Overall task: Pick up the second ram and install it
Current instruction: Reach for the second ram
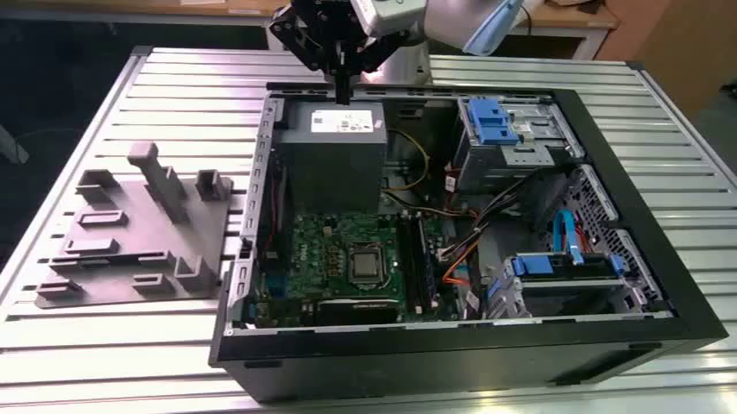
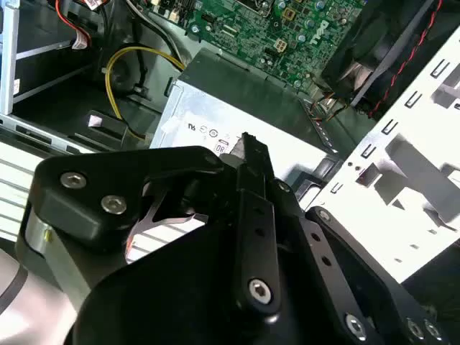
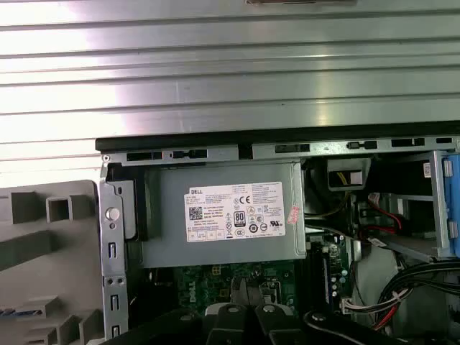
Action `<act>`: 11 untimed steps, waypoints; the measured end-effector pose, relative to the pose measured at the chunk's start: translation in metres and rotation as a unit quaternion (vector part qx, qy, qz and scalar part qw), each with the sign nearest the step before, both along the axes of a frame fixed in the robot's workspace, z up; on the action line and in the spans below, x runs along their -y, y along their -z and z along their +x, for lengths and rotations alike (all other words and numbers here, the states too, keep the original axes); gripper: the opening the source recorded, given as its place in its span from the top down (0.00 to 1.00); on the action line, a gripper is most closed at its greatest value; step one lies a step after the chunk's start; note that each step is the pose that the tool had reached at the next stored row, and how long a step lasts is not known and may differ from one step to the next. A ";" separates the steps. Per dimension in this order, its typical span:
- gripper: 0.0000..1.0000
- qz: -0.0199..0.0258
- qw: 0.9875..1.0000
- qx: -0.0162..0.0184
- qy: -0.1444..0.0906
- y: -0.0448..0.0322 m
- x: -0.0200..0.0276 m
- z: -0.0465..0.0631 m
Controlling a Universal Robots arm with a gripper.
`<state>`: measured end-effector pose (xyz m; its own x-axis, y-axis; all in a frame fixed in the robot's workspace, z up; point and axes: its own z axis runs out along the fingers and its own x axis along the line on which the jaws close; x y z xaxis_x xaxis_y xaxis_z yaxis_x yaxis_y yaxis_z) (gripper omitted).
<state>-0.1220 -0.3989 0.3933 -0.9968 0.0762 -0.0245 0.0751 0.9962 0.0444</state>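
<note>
Exterior view: my arm's pincer (image 1: 343,97) hangs clenched above the power supply (image 1: 334,142) at the far end of the open computer case (image 1: 461,345) on the slatted desk (image 1: 138,345). It is well apart from the grey parts holder (image 1: 127,250) and the memory slot rails (image 1: 422,259).

Second wrist view: the fingers (image 2: 255,215) are pressed together over the supply's label. No ram sits between them.

First wrist view: the supply and the holder (image 3: 43,244) lie below the arm. I judge that seating the ram in the slots is unconfirmed and probably not yet done.
</note>
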 end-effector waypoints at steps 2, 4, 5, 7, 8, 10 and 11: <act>0.90 0.000 1.000 0.000 0.000 0.0000 0.0000 0.000; 0.90 0.000 1.000 0.000 0.000 0.0000 0.0000 0.000; 0.90 0.000 1.000 0.000 0.000 0.0000 0.0000 0.000; 0.90 0.000 1.000 0.000 0.000 0.0000 0.0000 0.000; 0.90 0.000 1.000 0.000 0.000 0.0000 0.0000 0.000; 0.90 0.000 1.000 0.000 0.000 0.0000 0.0000 0.000; 0.90 0.000 1.000 0.000 0.000 0.0000 0.0000 0.000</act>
<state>-0.1220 -0.3989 0.3933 -0.9968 0.0762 -0.0244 0.0750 0.9962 0.0444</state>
